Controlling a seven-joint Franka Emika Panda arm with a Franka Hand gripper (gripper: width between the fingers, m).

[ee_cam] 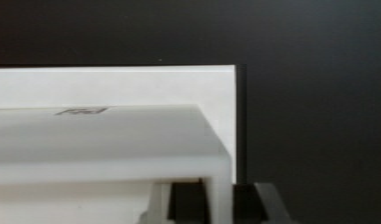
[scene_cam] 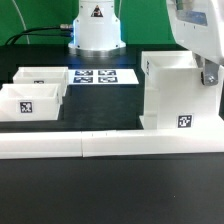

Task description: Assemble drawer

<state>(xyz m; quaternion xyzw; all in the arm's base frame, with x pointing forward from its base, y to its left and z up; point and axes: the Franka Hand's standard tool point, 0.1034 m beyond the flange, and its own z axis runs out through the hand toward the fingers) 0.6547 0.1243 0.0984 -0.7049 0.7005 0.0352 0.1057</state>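
The tall white box casing [scene_cam: 172, 95] stands at the exterior view's right, with a tag low on its front. My gripper [scene_cam: 208, 74] has come down on its right-hand wall near the top edge. In the wrist view the casing [ee_cam: 116, 130] fills the lower left of the picture, and its thin wall runs between my gripper's [ee_cam: 219, 192] two dark fingers, which press on it from both sides. Two smaller white trays, one nearer [scene_cam: 30, 101] and one behind it [scene_cam: 42, 76], lie at the exterior view's left, each with a tag.
The marker board [scene_cam: 100, 76] lies at the back middle in front of the arm's white base [scene_cam: 95, 30]. Long low white border bars [scene_cam: 100, 146] run across the front, just before the casing and the trays. The table is black.
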